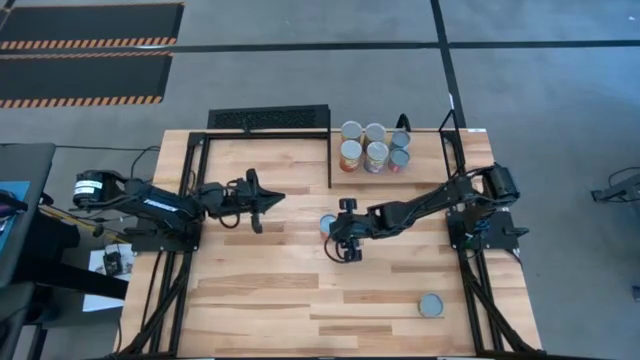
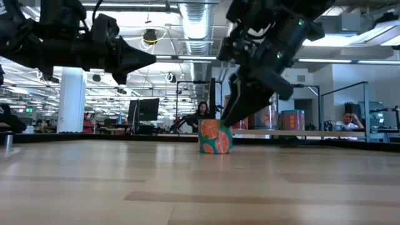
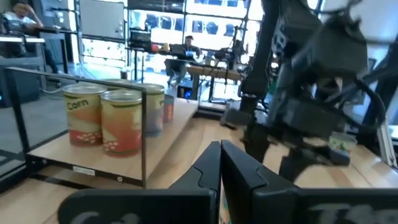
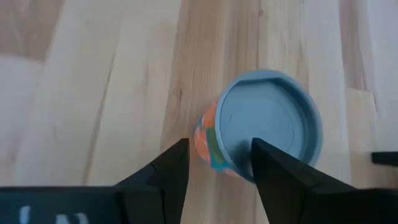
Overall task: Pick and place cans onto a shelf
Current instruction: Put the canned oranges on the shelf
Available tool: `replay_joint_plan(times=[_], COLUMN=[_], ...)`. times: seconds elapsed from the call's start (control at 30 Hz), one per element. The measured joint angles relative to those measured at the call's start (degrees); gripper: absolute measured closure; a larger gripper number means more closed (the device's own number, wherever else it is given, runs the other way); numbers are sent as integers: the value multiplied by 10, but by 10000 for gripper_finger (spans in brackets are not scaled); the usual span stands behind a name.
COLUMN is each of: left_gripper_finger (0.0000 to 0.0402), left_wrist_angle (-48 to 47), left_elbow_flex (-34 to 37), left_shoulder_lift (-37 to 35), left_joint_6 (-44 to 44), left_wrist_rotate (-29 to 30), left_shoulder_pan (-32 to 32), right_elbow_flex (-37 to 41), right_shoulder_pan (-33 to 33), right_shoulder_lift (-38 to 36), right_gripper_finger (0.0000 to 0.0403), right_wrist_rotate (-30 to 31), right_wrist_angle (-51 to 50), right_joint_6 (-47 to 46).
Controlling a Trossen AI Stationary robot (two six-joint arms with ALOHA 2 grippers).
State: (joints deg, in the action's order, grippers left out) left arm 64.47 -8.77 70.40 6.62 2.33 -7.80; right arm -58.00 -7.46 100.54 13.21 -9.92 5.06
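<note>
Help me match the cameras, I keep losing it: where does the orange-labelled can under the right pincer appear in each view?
High view: the orange-labelled can shows mid-table, just left of the right pincer.
Low view: centre, standing on the table, the pincer above it.
Left wrist view: cannot tell; the right arm blocks that area.
Right wrist view: centre-right, lid up, beyond the open fingers.
Shared landmark: the right pincer.

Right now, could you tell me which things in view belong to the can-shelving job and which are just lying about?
Job:
- orange-labelled tin by the open right claw
- grey-lidded tin
- six shelved tins
- wooden shelf

Lying about:
- black keyboard
- shut left claw, waiting
</note>
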Motion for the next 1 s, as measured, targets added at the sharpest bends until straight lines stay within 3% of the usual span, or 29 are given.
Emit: replay_joint_plan(times=[0.23,0.63,0.8,1.0], left_gripper_finger=[401,401,401,401], left_wrist_angle=[6,-12,-28,-51], left_elbow_flex=[32,42,42,42], left_shoulder_lift=[-43,-69,-72,-87], left_joint_6=[14,16,14,12], left_wrist_rotate=[0,4,12,16], left_shoulder_pan=[-17,-18,-18,-18], right_elbow_flex=[-11,-10,18,138], right_shoulder_pan=[0,1,1,0], right_shoulder_lift=[26,11,-41,-118], right_gripper_finger=[240,385,391,397], right_wrist_rotate=[4,0,-11,-12], right_wrist_angle=[2,-22,6,65], right_joint_6=[11,7,0,-64])
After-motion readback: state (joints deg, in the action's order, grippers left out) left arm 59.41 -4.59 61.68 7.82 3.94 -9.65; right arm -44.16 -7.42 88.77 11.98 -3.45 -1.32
